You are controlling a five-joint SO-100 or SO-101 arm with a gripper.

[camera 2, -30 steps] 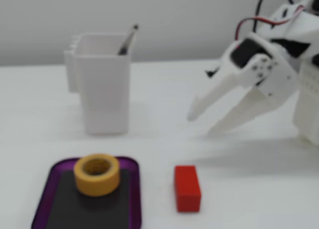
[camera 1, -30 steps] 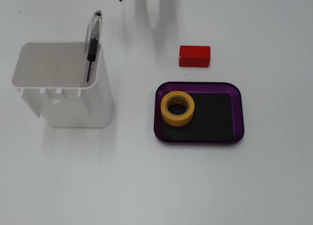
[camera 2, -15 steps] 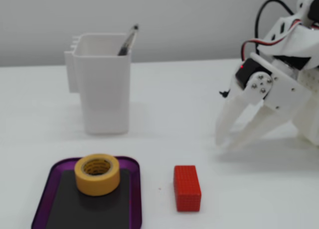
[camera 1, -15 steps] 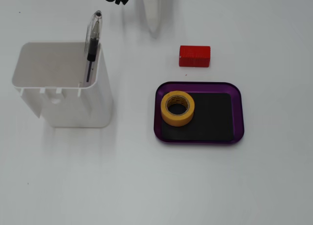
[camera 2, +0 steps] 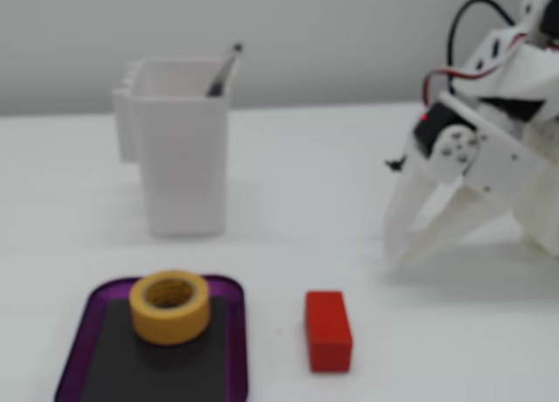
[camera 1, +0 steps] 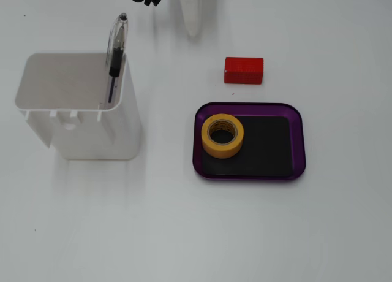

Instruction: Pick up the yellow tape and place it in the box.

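The yellow tape point(camera 1: 212, 146) lies flat inside the purple box point(camera 1: 301, 144), at its left end in a fixed view, with its tan core facing up. In another fixed view the tape point(camera 2: 170, 322) sits at the far end of the box point(camera 2: 237, 350). My gripper point(camera 1: 193, 26) is at the table's top edge, well away from the box. In another fixed view the gripper point(camera 2: 396, 256) is at the right, pointing down with its tip near the table, jaws together and empty.
A red rectangular block point(camera 1: 243, 70) lies just beyond the box, also seen beside it point(camera 2: 328, 330). A tall white container point(camera 1: 92, 132) with a pen point(camera 1: 116, 49) in it stands to the left, also at the back point(camera 2: 183, 157).
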